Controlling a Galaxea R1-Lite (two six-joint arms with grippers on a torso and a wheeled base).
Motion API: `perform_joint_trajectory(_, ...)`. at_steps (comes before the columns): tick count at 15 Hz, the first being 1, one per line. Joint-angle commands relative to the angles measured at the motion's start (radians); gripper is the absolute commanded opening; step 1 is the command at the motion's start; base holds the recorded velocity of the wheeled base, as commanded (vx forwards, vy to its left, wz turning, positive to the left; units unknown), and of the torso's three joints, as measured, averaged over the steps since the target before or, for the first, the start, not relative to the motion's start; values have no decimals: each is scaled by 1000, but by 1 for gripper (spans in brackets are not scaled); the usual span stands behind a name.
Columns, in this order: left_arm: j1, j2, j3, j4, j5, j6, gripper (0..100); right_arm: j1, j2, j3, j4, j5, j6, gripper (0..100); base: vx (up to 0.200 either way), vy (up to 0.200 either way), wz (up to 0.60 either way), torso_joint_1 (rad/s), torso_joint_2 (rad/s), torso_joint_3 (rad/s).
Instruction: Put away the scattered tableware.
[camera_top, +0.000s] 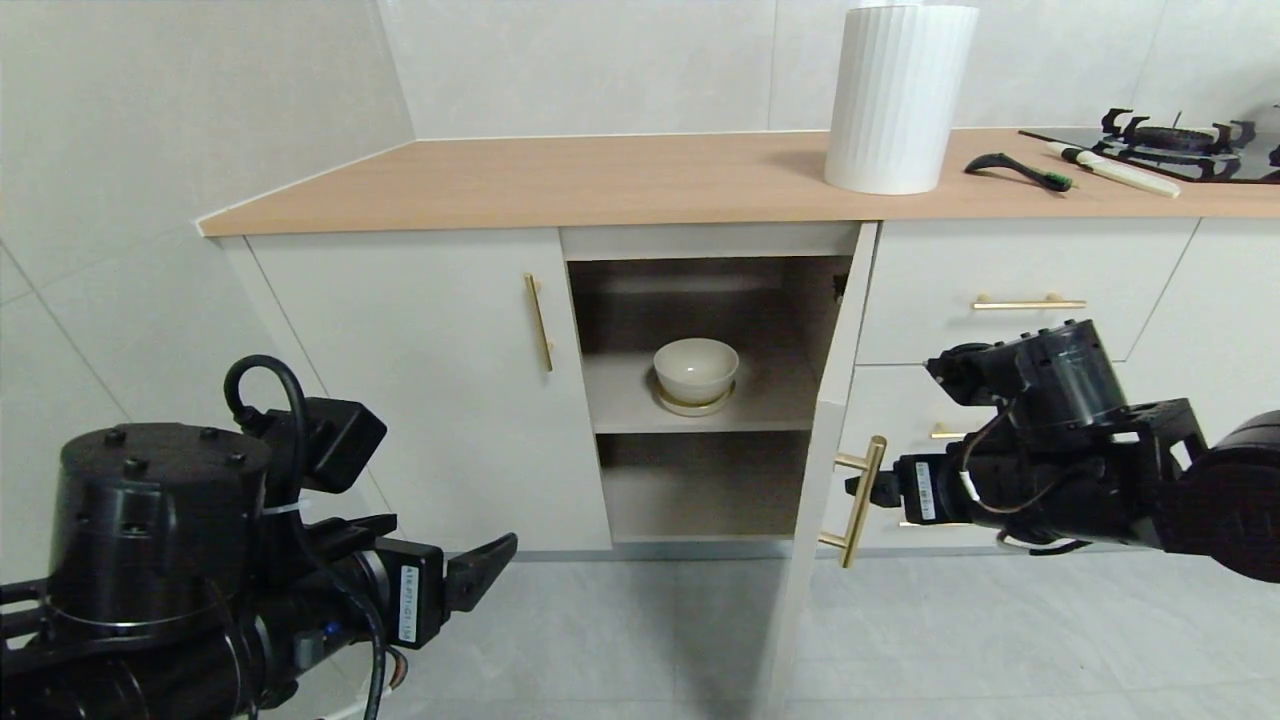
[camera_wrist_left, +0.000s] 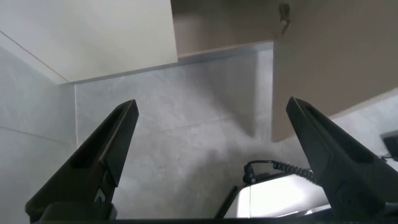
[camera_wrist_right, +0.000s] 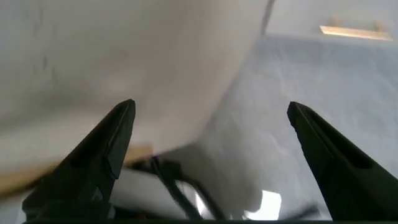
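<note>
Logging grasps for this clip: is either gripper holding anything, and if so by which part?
Nothing is held. The left gripper and right gripper are both open and empty. The right one is beside the door handle.

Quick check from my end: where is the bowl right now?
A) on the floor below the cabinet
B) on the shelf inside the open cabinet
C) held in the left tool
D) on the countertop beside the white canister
B: the bowl sits on a small plate on the shelf inside the open cabinet, and the left tool is open and holds nothing.
</note>
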Motion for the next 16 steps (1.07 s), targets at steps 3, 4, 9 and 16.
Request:
perform_joint_trajectory(3, 1, 0, -1, -2, 0, -1, 100, 12, 120, -48, -98, 7, 10, 100, 0, 0, 0, 0, 0, 0)
perform_joint_trajectory(4, -1, 0, -3, -2, 1, -1, 100, 14, 138, -46, -170, 6, 33, 100, 0, 0, 0, 0, 0, 0)
perform_joint_trajectory(9, -1, -3, -3, -2, 1, -1, 100, 70, 154, -38, -240, 10, 115, 100, 0, 0, 0, 0, 0, 0)
perform_joint_trajectory(16, -1, -6, -3, -4, 1, 1, 100, 103, 243, 12, -497, 6, 124, 100, 0, 0, 0, 0, 0, 0)
